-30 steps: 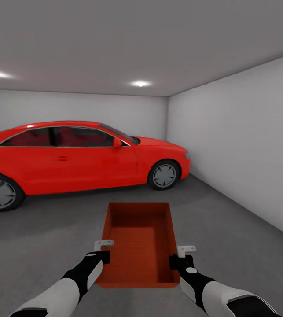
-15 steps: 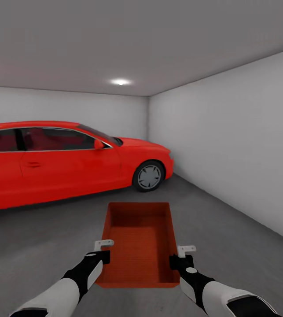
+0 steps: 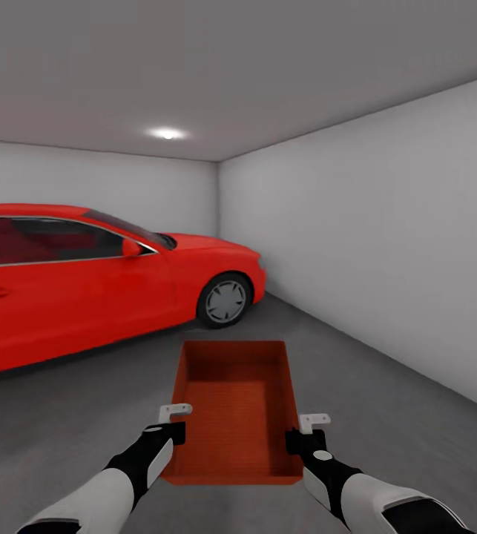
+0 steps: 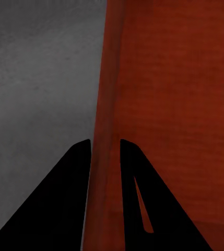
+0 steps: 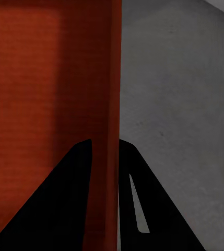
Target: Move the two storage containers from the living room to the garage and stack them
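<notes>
An orange-red storage container point(image 3: 236, 409) hangs in front of me above the garage's dark grey floor point(image 3: 386, 386), held level and empty inside. My left gripper point(image 3: 171, 423) is shut on its left wall point(image 4: 105, 136), one finger on each side. My right gripper point(image 3: 303, 432) is shut on its right wall point(image 5: 113, 130) in the same way. In both wrist views the thin red wall runs between the black fingers, with grey floor on the outer side. The second container is out of view.
A red car point(image 3: 97, 278) stands at the left, its front wheel point(image 3: 225, 300) toward the far corner. A plain white wall point(image 3: 386, 245) runs along the right. Open grey floor lies between the car and that wall.
The whole view has swung to the right: the car and the room's far corner have slid leftward in the picture. The container and both grippers keep the same place in the view.
</notes>
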### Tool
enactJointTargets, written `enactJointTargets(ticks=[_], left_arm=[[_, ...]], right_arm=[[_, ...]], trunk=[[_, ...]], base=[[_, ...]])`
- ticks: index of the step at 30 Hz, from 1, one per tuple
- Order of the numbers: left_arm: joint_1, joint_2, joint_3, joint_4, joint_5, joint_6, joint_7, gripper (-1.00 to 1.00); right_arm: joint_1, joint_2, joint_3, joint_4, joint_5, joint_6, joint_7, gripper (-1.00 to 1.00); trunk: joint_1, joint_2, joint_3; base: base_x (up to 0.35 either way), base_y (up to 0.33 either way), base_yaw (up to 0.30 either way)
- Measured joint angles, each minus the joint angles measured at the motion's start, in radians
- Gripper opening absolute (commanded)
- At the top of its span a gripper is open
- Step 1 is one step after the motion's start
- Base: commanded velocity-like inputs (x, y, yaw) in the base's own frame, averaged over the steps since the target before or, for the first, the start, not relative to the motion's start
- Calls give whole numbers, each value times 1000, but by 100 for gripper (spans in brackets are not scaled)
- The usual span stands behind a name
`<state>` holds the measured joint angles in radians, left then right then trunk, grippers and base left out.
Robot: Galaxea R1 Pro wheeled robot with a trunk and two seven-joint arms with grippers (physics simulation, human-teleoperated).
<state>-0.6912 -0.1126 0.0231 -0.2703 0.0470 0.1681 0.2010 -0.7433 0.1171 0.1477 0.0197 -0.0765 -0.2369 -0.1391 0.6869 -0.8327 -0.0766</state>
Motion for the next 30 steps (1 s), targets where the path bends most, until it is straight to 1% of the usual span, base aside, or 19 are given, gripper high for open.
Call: enactJointTargets(ticks=[30], left_arm=[[0, 0, 0, 0, 0, 0, 0, -100]], right_arm=[[0, 0, 0, 0, 0, 0, 0, -100]], trunk=[[0, 0, 0]], base=[[299, 217, -284]])
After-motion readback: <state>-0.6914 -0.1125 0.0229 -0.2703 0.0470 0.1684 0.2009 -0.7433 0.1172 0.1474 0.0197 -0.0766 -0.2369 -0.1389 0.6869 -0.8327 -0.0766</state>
